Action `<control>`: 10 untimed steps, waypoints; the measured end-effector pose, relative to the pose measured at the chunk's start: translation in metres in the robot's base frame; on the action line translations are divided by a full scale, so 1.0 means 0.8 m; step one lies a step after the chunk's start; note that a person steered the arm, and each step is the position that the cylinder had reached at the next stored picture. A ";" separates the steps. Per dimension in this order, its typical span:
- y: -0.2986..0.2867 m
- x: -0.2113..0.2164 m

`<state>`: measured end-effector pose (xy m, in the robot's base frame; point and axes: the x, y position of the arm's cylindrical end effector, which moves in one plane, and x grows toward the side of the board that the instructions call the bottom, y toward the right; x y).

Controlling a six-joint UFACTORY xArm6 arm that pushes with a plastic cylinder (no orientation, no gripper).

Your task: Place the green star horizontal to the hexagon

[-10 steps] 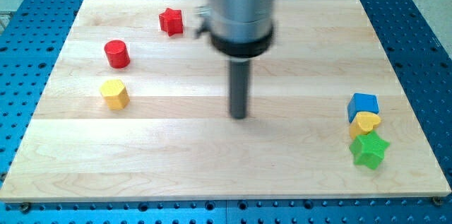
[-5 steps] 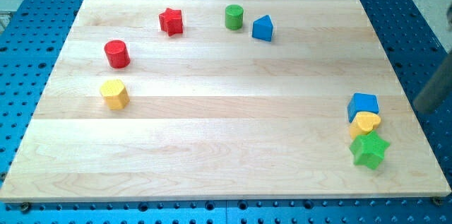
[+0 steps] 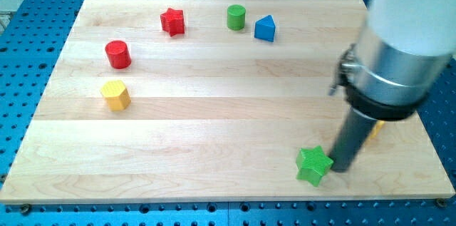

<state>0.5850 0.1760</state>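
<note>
The green star [image 3: 314, 165] lies near the view's bottom edge of the board, right of centre. My tip [image 3: 340, 167] rests right against the star's right side. The yellow hexagon [image 3: 115, 95] sits far to the view's left, higher on the board than the star. The arm's grey body covers the area at the view's right; only a sliver of the yellow heart [image 3: 374, 127] shows beside the rod, and the blue cube is hidden.
A red cylinder [image 3: 118, 54] stands above the hexagon. A red star [image 3: 172, 21], a green cylinder [image 3: 236, 17] and a blue triangle [image 3: 265, 28] sit along the view's top. The wooden board [image 3: 214, 126] ends just below the green star.
The rod swung from the middle of the board off to the right, then came back behind the green star. The star has slid left, away from the yellow heart and blue cube.
</note>
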 end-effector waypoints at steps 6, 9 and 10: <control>-0.208 -0.052; -0.142 -0.078; -0.152 -0.093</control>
<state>0.5103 0.0547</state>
